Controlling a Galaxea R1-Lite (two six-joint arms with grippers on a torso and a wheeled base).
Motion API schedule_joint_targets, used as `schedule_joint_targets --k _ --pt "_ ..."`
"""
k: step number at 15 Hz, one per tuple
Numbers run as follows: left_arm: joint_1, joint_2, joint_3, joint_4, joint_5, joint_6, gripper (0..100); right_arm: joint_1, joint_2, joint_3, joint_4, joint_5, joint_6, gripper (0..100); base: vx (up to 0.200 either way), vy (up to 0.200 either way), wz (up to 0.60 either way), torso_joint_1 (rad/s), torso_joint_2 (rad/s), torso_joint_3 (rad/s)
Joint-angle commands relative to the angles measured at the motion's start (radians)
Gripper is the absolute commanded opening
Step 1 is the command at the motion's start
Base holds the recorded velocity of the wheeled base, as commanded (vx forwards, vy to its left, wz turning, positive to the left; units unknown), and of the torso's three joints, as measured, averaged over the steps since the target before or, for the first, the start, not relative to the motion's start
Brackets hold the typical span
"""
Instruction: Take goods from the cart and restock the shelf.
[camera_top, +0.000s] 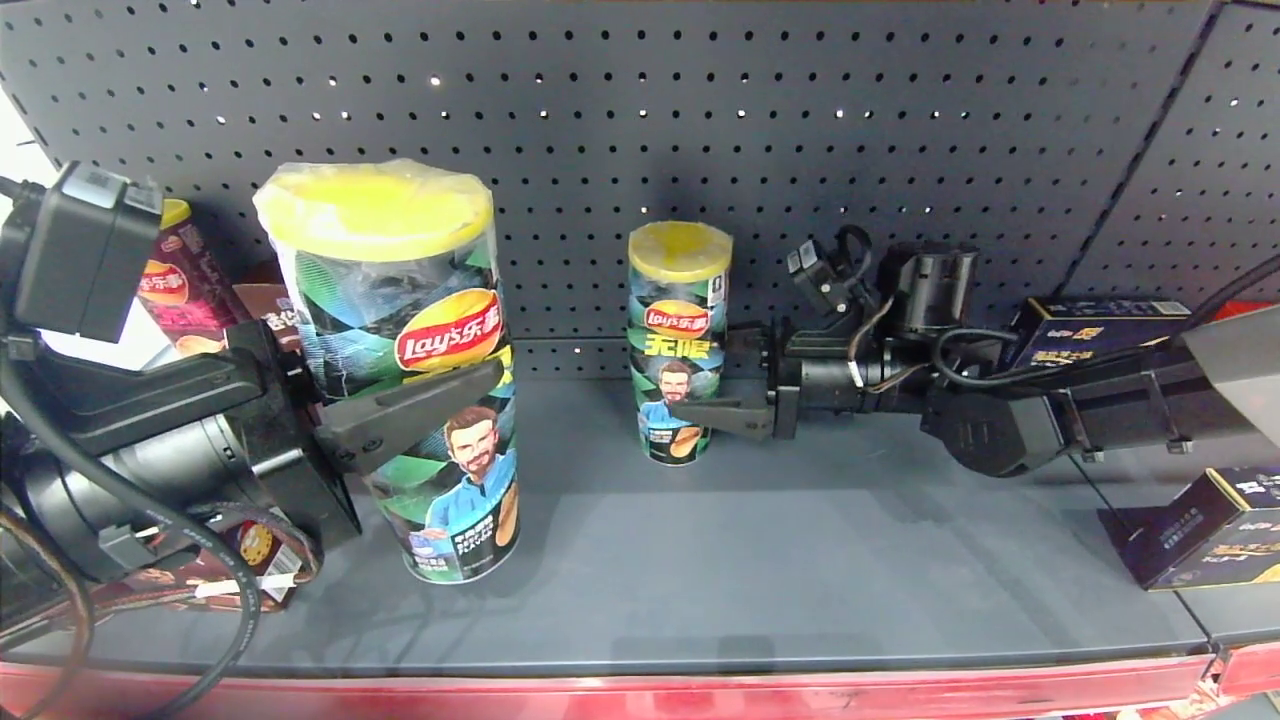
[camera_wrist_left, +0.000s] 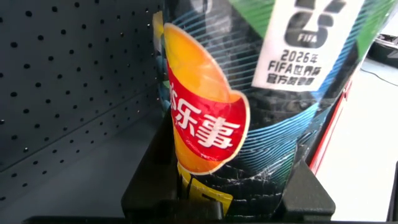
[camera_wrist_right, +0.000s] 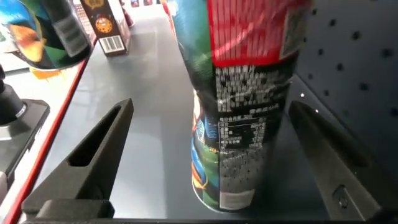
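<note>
A large green-and-black chips can (camera_top: 400, 370) with a yellow lid stands upright at the left of the grey shelf (camera_top: 800, 560), my left gripper (camera_top: 420, 390) shut on its middle. The left wrist view has that can (camera_wrist_left: 249, 112) pressed between the left gripper (camera_wrist_left: 230, 186) fingers. Whether its base rests on the shelf I cannot tell. A second, matching chips can (camera_top: 678, 340) stands upright farther back near the pegboard. My right gripper (camera_top: 690, 385) is open around it. The right wrist view has the second can (camera_wrist_right: 239, 106) between the right gripper (camera_wrist_right: 211, 112) fingers, with gaps on both sides.
A maroon chips can (camera_top: 185, 280) stands at the back left, and a cookie packet (camera_top: 250, 560) lies under my left arm. Dark boxes (camera_top: 1200, 530) sit at the right. The pegboard (camera_top: 700, 120) closes the back, and a red lip (camera_top: 640, 690) marks the shelf front.
</note>
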Motion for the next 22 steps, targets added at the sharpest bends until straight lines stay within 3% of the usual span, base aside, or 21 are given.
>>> schedule_joint_targets --k 1,6,7,17,22 --pt "0.001 0.002 -0.001 0.000 0.000 0.000 0 0.017 0.052 -0.037 0.000 0.000 0.000 100 0.000 0.000 0.00 0.000 0.00 0.000" --pt "0.001 0.001 0.013 0.000 0.000 -0.002 0 0.023 0.147 -0.132 -0.038 0.001 -0.008 100 0.000 0.000 0.00 0.000 0.00 0.000" --pt "0.001 0.001 0.012 0.000 0.002 0.000 0 0.023 0.152 -0.137 -0.047 0.001 -0.005 0 0.000 0.000 0.00 0.000 0.00 0.000" --pt "0.001 0.001 0.013 0.000 0.003 0.000 0 0.040 0.016 -0.069 -0.049 -0.008 0.001 0 0.000 0.000 0.00 0.000 0.00 0.000" --pt "0.001 -0.001 0.015 0.000 0.003 0.000 0 0.145 -0.199 0.210 -0.095 -0.134 0.029 0 0.000 0.000 0.00 0.000 0.00 0.000"
